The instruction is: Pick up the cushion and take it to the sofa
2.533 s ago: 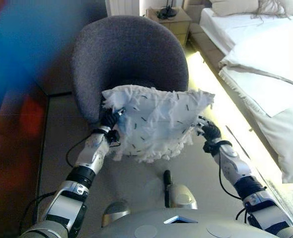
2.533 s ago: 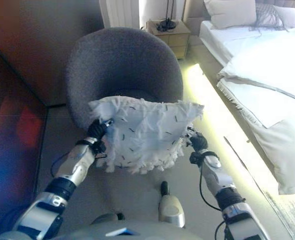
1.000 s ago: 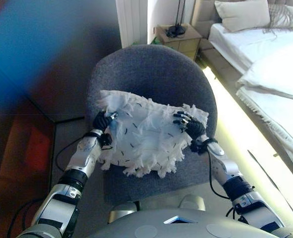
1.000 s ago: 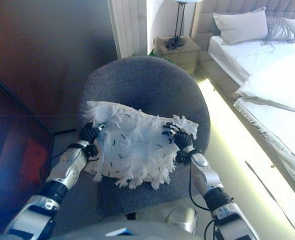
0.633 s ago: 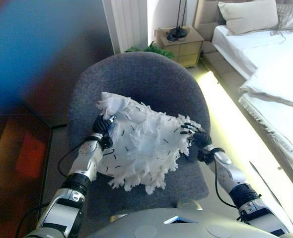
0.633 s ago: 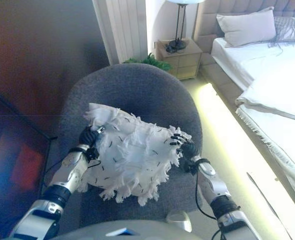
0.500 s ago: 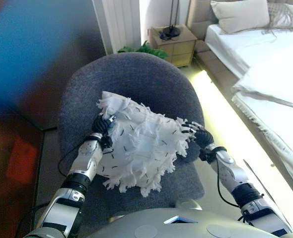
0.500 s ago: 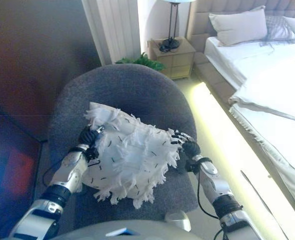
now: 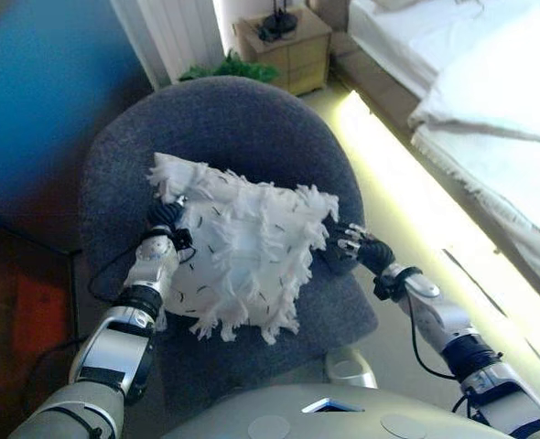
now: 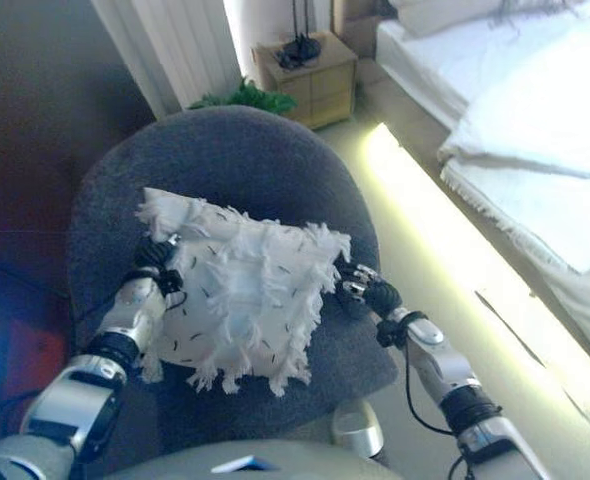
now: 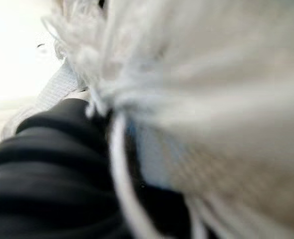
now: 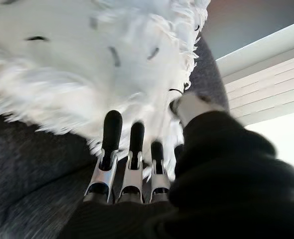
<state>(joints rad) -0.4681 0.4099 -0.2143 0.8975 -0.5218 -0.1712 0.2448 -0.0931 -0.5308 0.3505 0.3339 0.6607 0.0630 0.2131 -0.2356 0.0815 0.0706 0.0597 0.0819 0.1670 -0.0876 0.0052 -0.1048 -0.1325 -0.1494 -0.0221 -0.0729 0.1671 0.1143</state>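
The white fringed cushion (image 9: 238, 251) with dark flecks lies tilted on the seat of the round grey chair (image 9: 224, 128). My left hand (image 9: 165, 219) is shut on the cushion's upper left corner; in the left wrist view the cushion (image 11: 212, 74) fills the picture right against the hand's dark cover (image 11: 47, 164). My right hand (image 9: 361, 251) is open just off the cushion's right corner. In the right wrist view its straight fingers (image 12: 112, 129) point at the cushion's fringe (image 12: 87, 50), with the tips at the fringe's edge.
A wooden bedside table (image 9: 284, 37) stands beyond the chair, with a green plant (image 9: 220, 69) beside it. A bed (image 9: 490, 82) with white bedding runs along the right, with a lit strip at its base. A dark wall is at the left.
The camera has tilted and shifted. My right hand has come off the cushion's right corner and opened. The cushion has sunk onto the chair seat, still held by my left hand.
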